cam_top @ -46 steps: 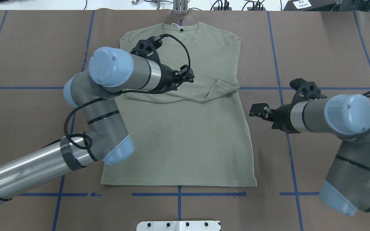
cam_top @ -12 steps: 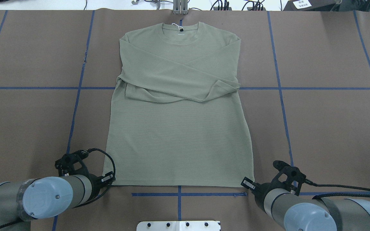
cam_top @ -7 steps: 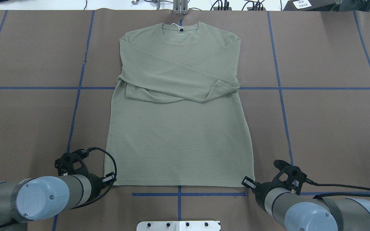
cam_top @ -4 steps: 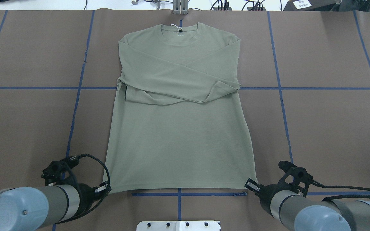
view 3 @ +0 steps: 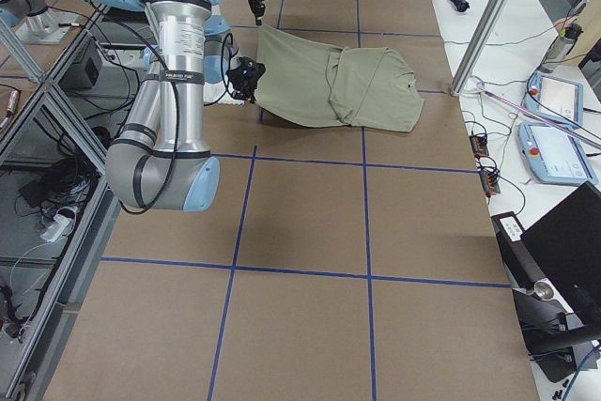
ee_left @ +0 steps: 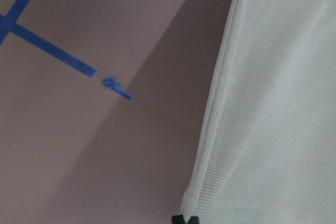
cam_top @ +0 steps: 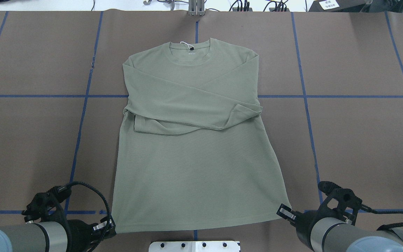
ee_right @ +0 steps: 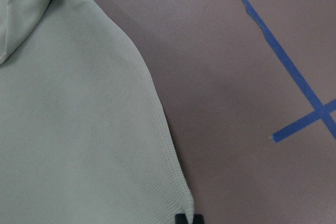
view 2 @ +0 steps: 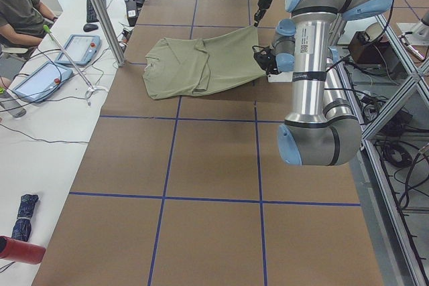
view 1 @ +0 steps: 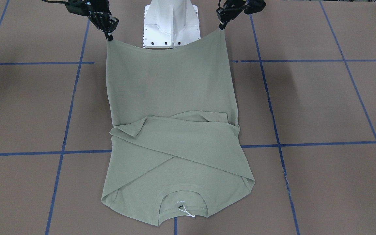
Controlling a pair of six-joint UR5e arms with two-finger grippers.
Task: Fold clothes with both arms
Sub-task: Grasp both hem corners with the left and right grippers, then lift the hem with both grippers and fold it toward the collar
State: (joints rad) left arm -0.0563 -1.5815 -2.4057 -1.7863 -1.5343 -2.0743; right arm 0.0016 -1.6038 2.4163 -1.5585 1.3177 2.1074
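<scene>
While both hem corners are pinched, the shirt (cam_top: 194,164) lies spread in front of the pedestal base (view 1: 171,23). The hem end is nearest the base and raised off the bench (cam_top: 362,140), sagging a little between the corners. The collar end lies flat, farthest from the base.

One shirt: pale sage-green knit, fine ribbed texture. It has two long sleeves (cam_top: 187,101) folded in and crossed over the chest, one round ribbed collar (cam_top: 206,57) and one small black tag (view 1: 186,211) on a white string at the neck. There is small print inside the neck, too small to read.

Two arms, two grippers. The left gripper (cam_top: 108,227) is clamped on the hem corner on the base's left side, and the right gripper (cam_top: 285,213) is clamped on the corner on the base's right. Both wrist views show black tips closed together on the fabric edge.

Blue tape lines (cam_top: 306,96) grid the brown bench out from the base.
</scene>
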